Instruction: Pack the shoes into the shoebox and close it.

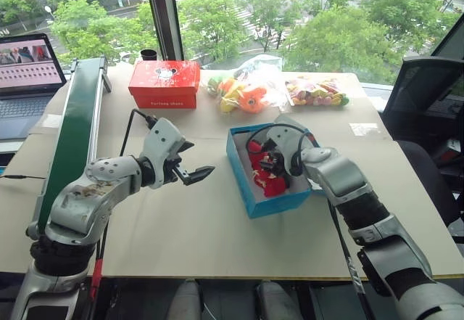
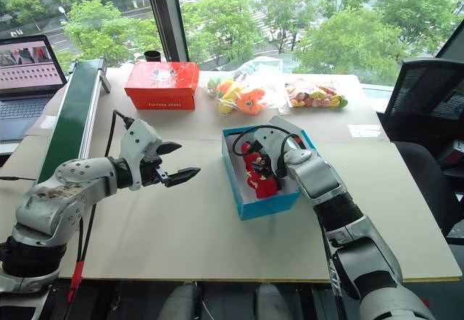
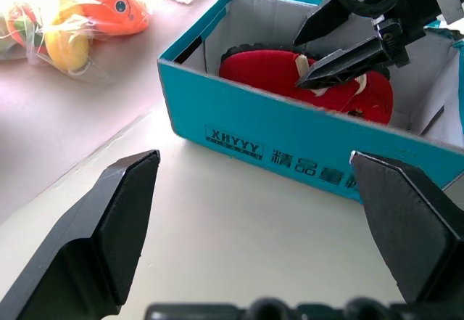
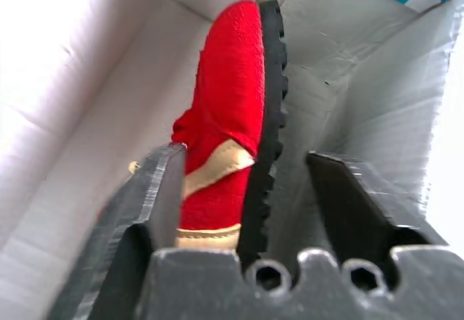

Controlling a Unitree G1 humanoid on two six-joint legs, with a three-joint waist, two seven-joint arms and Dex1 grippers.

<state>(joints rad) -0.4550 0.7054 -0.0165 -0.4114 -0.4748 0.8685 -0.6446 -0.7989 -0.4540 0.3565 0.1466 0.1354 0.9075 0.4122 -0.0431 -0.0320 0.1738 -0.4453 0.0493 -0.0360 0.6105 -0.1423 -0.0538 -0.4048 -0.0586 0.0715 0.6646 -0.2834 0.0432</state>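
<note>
The blue shoebox (image 1: 272, 202) stands open at the table's middle, pale grey inside. The red shoes (image 1: 268, 178) lie in it. One shoe (image 4: 228, 95) rests on its side with its black sole showing. My right gripper (image 1: 274, 162) reaches down into the box, open, its fingers on either side of that shoe's heel end, with a gap at the sole side. My left gripper (image 1: 197, 159) hovers open above the table to the left of the box, pointing at its side wall (image 3: 239, 128). The lid is mostly hidden behind my right arm.
A red box (image 1: 164, 84) sits at the back, with two clear bags of toys (image 1: 243, 91) (image 1: 317, 91) beside it. A green rail (image 1: 76, 131) and a laptop (image 1: 25, 70) stand at the left. A black chair (image 1: 424, 88) is at the right.
</note>
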